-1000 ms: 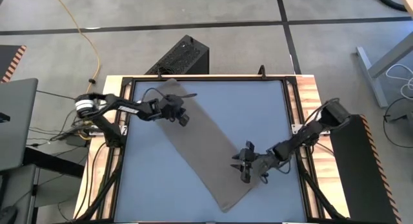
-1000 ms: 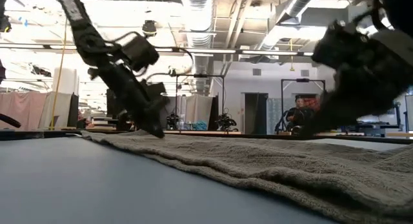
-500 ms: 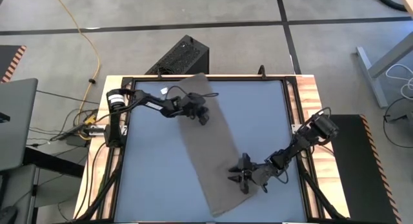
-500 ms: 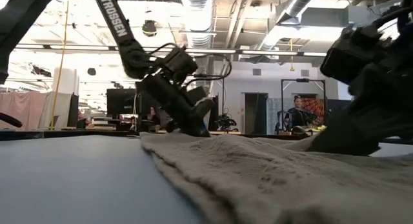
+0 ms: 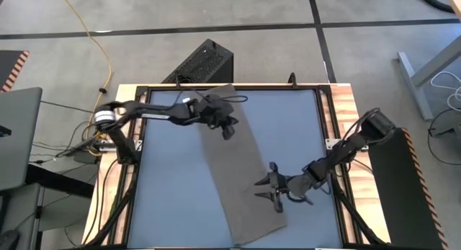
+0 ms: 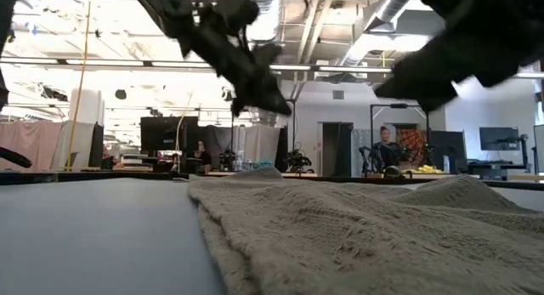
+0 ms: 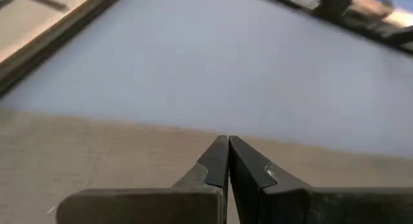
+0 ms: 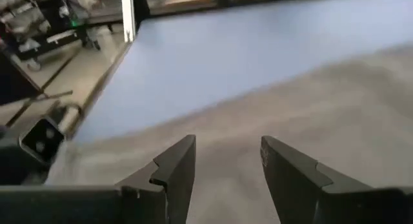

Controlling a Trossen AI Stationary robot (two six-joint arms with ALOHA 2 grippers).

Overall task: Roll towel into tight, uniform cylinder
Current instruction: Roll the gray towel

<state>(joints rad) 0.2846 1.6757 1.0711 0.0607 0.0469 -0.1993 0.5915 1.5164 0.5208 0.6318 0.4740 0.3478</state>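
Note:
The taupe towel [image 5: 238, 171] lies spread flat on the blue-grey tabletop [image 5: 173, 185]. It runs as a long strip from the far edge toward the near edge, slanting a little to the right. It also shows in the low view [image 6: 340, 235]. My left gripper [image 5: 230, 132] is shut and empty, raised above the towel's far part [image 7: 97, 166]; the low view shows it well clear [image 6: 283, 108]. My right gripper [image 5: 261, 192] is open and empty, above the towel's right long edge near the near end [image 8: 335, 101].
Bare tabletop lies left [image 5: 166, 207] and right [image 5: 295, 127] of the towel. A wooden frame [image 5: 335, 120] rims the table. A black box [image 5: 202, 63] stands on the floor beyond the far edge. People [image 6: 389, 149] stand far off in the room.
My left gripper has dragged the towel's far end toward the table's right edge, so the whole strip has turned to run more near-to-far. Both grippers had their tips down on the towel. Both have since risen clear of it.

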